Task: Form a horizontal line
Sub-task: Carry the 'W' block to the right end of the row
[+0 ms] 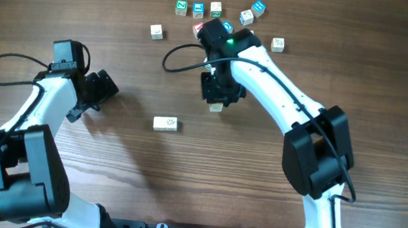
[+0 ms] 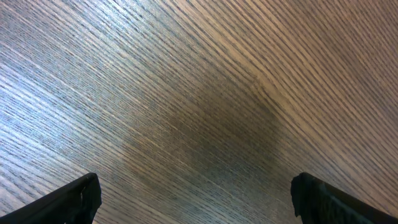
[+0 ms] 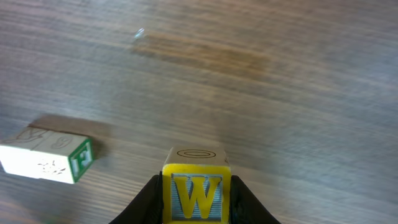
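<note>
Right gripper (image 3: 198,200) clamps the W cube (image 3: 196,186); set down carelessly, it could knock the row (image 3: 46,155) to its left crooked.

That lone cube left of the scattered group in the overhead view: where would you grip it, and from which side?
Probably straight down on the lone cube, closing across two opposite side faces, jaws squared to its edges. It sits flat with bare table all around, so neither finger is blocked. The open left gripper is free; the right gripper holds the W cube.
</note>
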You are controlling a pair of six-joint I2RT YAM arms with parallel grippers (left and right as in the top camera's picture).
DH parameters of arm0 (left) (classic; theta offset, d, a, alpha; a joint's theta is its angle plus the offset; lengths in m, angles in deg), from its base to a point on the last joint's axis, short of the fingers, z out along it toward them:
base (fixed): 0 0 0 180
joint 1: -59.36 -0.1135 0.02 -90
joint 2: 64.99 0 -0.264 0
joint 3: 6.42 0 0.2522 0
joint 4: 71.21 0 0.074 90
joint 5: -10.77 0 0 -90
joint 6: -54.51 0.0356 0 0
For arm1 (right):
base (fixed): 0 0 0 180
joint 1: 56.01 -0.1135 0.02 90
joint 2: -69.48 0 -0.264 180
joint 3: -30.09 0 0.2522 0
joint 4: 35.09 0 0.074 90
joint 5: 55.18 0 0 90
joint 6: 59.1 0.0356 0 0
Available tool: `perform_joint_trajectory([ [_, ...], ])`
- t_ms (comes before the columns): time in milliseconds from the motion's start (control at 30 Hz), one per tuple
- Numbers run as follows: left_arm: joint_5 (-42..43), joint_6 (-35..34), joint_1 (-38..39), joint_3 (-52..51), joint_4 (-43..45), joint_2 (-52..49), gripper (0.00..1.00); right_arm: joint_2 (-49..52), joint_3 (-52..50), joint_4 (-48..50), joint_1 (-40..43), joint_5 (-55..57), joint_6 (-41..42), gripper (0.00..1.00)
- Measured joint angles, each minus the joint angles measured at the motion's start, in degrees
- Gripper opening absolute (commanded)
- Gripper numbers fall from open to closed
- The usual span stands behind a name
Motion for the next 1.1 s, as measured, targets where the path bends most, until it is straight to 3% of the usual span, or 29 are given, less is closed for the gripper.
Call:
perform_joint_trajectory([
  [533,-0.02,0.02,0.00,0.00,0.00,0.00,1.00,0.00,-0.20,1.90,-4.79,-0.13,5.14,0.28],
  [767,-0.02,0.02,0.00,0.00,0.00,0.00,1.00,-0.04,-8.04,10.54,-8.17,-0.15,5.18,0.29],
  [833,-0.02,0.02,0.00,0.00,0.00,0.00,1.00,-0.04,-8.48,11.47,-8.24,-0.13,5.33,0.36],
  [967,-0.02,0.02,0.00,0.00,0.00,0.00,1.00,-0.04,-8.90,12.33,-8.24,-0.13,5.70,0.61],
  [1100,-0.02,0.02,0.00,0.00,0.00,0.00,1.00,-0.04,-8.92,12.57,-8.24,-0.13,5.77,0.68],
])
